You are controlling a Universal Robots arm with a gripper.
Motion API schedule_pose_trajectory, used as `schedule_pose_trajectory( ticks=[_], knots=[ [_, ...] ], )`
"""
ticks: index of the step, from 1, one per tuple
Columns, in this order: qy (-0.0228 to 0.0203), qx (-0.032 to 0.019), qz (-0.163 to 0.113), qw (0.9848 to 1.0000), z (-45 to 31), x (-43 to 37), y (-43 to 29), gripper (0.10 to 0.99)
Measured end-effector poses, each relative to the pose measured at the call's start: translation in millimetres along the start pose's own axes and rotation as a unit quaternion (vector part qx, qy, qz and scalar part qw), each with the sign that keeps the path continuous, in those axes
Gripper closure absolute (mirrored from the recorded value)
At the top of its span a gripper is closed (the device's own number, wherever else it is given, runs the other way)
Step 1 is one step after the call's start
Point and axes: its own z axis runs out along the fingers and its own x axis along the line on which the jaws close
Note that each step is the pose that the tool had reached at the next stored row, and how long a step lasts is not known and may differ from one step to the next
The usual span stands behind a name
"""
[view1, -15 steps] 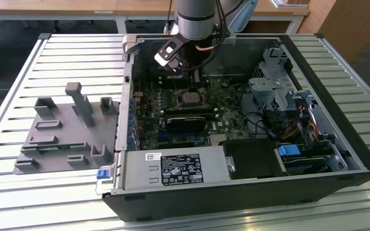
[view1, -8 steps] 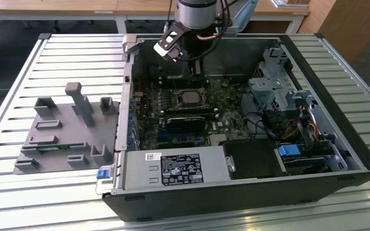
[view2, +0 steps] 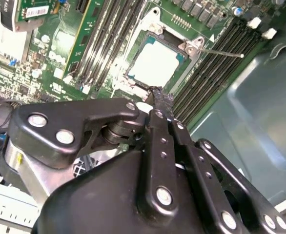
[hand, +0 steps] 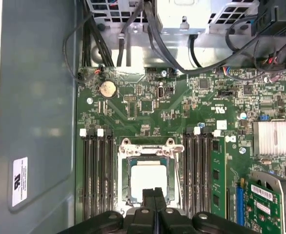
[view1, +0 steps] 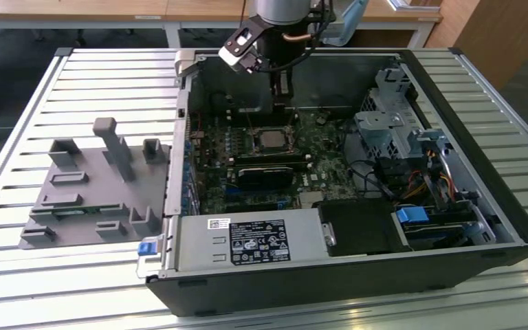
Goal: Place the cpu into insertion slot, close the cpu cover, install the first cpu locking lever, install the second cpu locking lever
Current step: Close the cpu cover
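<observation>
1. Black and jointed, my gripper (hand: 154, 194) is closed, its two fingers (view2: 158, 105) pressed flat against each other at the tips.
2. In both wrist views those tips hang at the edge of the insertion slot (hand: 128, 196). I cannot tell whether they touch it.
3. Seated inside that slot is the cpu (hand: 147, 178), silver top facing up, square to the socket walls.
4. The cpu cover (hand: 146, 152) appears to stand open at one side of the socket, leaving the chip's edges uncovered.
5. A thin metal lever (view2: 221, 51) runs from one corner of the socket out over the memory slots (view2: 216, 68) in the second wrist view.
6. Long black memory slots flank the socket on both sides, all set in the green circuit board (hand: 148, 109). A round coin battery (hand: 107, 88) sits farther along it.
7. In the exterior view my arm reaches down into the open black computer case (view1: 337, 292), with the labelled power-supply box (view1: 250, 242) near its front wall.
8. Beside the case, toward the exterior view's left, a grey fixture (view1: 90, 192) rests on the slatted table (view1: 62, 278).
</observation>
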Motion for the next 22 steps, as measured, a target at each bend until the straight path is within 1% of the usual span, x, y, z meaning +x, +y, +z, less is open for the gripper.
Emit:
schedule_pose_trajectory(
  ticks=[4, 6, 13, 22],
  knots=[
    [0.0, 0.0, 0.0, 1.0, 0.0, 0.0, 0.4, 0.98],
    [-0.0001, 0.0001, 0.0, 1.0, 0.1, 0.1, 1.9, 0.98],
    [0.0, 0.0001, 0.0, 1.0, 0.9, 0.4, 15.8, 0.98],
    [-0.0001, 0.0009, 0.0, 1.0, 2.2, 0.9, 35.5, 0.98]
  ],
)
